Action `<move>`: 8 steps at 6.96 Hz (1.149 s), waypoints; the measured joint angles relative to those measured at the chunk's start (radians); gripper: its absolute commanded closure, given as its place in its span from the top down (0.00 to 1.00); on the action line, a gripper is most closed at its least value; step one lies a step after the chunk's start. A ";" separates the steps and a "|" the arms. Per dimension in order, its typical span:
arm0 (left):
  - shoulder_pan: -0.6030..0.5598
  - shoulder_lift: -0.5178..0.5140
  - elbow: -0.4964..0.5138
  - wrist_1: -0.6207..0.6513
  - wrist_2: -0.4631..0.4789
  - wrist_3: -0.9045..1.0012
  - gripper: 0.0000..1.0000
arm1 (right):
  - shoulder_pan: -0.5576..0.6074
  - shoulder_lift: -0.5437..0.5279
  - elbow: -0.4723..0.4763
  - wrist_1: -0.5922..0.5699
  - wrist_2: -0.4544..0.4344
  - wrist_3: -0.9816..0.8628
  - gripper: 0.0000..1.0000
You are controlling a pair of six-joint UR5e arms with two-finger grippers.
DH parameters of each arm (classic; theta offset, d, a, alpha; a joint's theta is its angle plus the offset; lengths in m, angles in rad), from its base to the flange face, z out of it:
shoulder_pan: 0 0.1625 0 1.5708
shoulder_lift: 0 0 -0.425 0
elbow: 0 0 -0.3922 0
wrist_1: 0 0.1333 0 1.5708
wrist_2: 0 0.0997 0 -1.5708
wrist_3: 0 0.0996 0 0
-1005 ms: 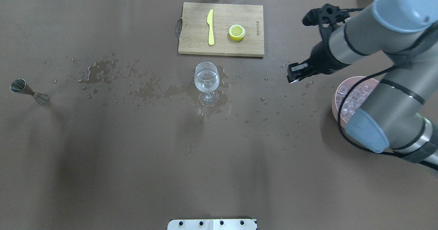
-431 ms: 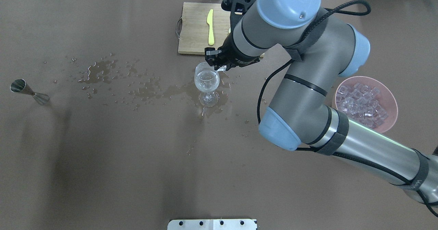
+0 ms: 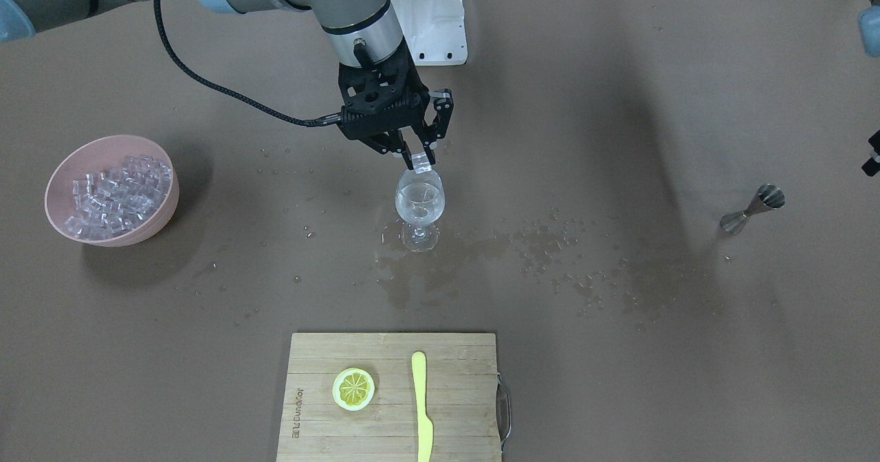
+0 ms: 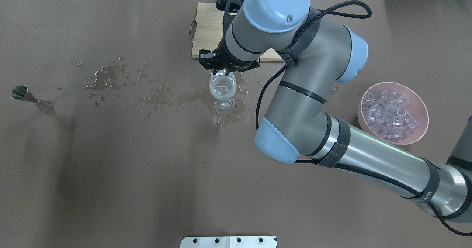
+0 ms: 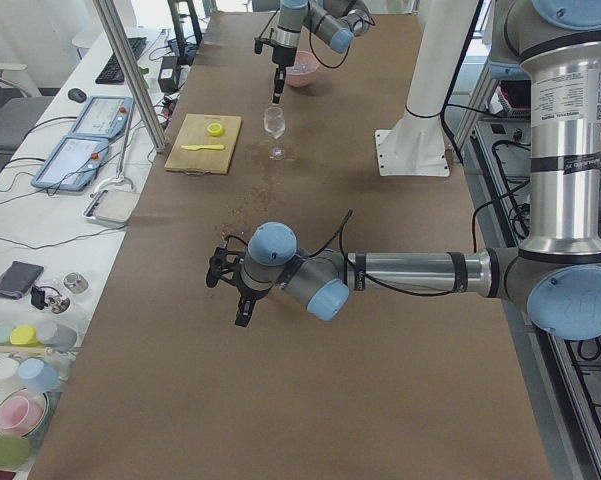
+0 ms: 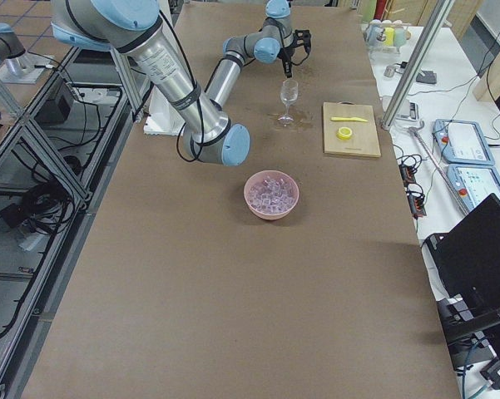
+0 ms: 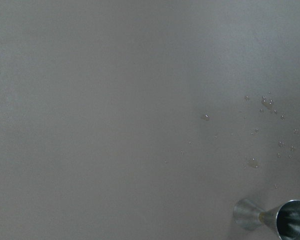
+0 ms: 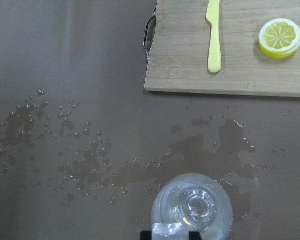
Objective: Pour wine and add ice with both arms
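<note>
A stemmed wine glass (image 3: 419, 204) stands mid-table with a little clear wine (image 3: 420, 213) in it; it also shows in the overhead view (image 4: 222, 86) and the right wrist view (image 8: 192, 210). My right gripper (image 3: 420, 162) is shut on one ice cube (image 3: 421, 163) just above the glass rim, and shows from overhead (image 4: 220, 71) too. The cube (image 8: 170, 231) shows at the bottom edge of the right wrist view. A heap of ice (image 4: 390, 114) fills the pink bowl (image 4: 360, 109). My left gripper (image 5: 230, 288) hangs above the table near the steel jigger (image 4: 31, 98); I cannot tell whether it is open or shut.
A wooden cutting board (image 3: 454, 407) with a yellow knife (image 3: 421, 407) and a lemon slice (image 3: 353, 388) lies beyond the glass. Spilt drops and puddles (image 4: 110, 76) spread from the glass towards the jigger. The white pedestal (image 3: 430, 18) stands at the robot's side.
My right arm has swung from beside the ice bowl leftwards across the table to above the wine glass, with the ice cube in its gripper. The glass and jigger have not moved.
</note>
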 measured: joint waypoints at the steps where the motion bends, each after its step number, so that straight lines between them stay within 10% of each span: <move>1: 0.000 0.000 0.000 0.000 0.000 0.001 0.99 | -0.001 0.003 -0.002 0.000 -0.007 0.003 1.00; 5: 0.001 -0.002 0.002 0.000 0.000 0.001 0.99 | 0.018 -0.045 0.023 0.008 -0.009 -0.018 1.00; 8: 0.002 -0.014 0.009 0.006 0.001 0.001 0.99 | 0.199 -0.335 0.159 0.061 0.167 -0.250 1.00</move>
